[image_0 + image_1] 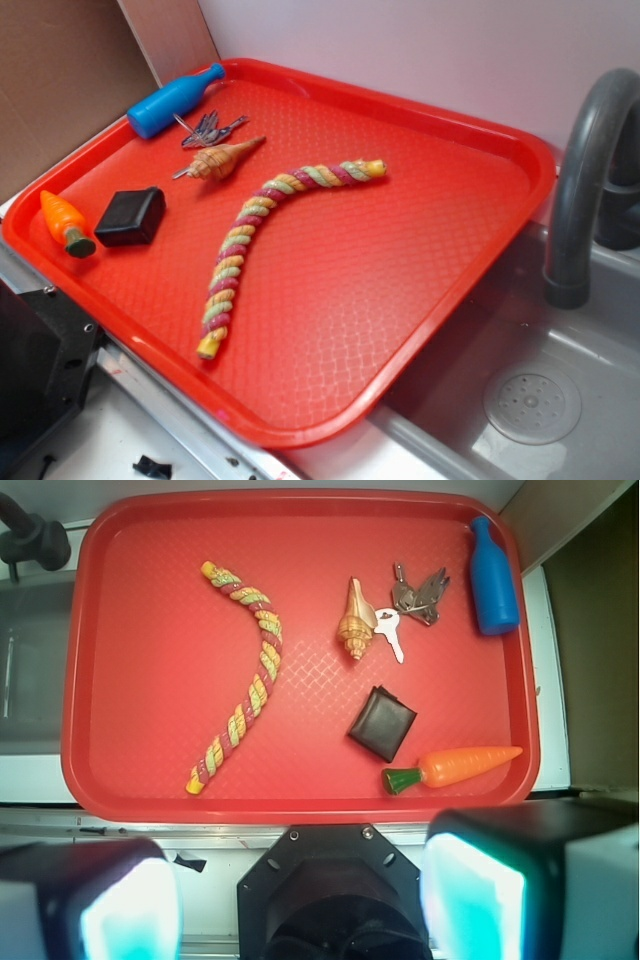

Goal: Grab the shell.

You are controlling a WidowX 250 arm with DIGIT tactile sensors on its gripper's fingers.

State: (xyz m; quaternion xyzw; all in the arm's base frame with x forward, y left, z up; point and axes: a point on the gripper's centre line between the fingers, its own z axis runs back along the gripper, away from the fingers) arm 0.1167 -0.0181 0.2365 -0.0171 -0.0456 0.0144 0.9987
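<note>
Outside first: from the exterior view, a red tray (pixel 420 330) sits beside a grey sink (pixel 560 400) with a dark curved tap (pixel 580 190). On the tray the shell (pixel 218 160) lies toward the far left part, its long point aimed right. Just behind it rests a bunch of keys (pixel 210 128), with one key's tip showing beside the shell's fat end, and beyond the keys a blue bottle (pixel 175 100) lies on its side against the rim. Nearer the front left are a black square block (pixel 132 217) and, beside it, an orange toy carrot (pixel 64 222). A long twisted rope (pixel 265 235) of several colours curves across the middle of the tray, well apart from the shell. No gripper shows in this view.

From the wrist view, looking straight down, the shell (pixel 354 628) lies in the upper middle of the tray (pixel 140 580), its point facing up the picture, touching or nearly touching a silver key of the bunch (pixel 415 598). The bottle (pixel 493 575) is at the upper right, the block (pixel 382 723) below the shell, the carrot (pixel 455 766) lower right, the rope (pixel 245 670) to the left. The gripper (pixel 300 900) hangs high above the tray's near edge, fingers spread wide and holding nothing, far from the shell. No labels or writing can be read on anything, though the pictures are rather coarse.
</note>
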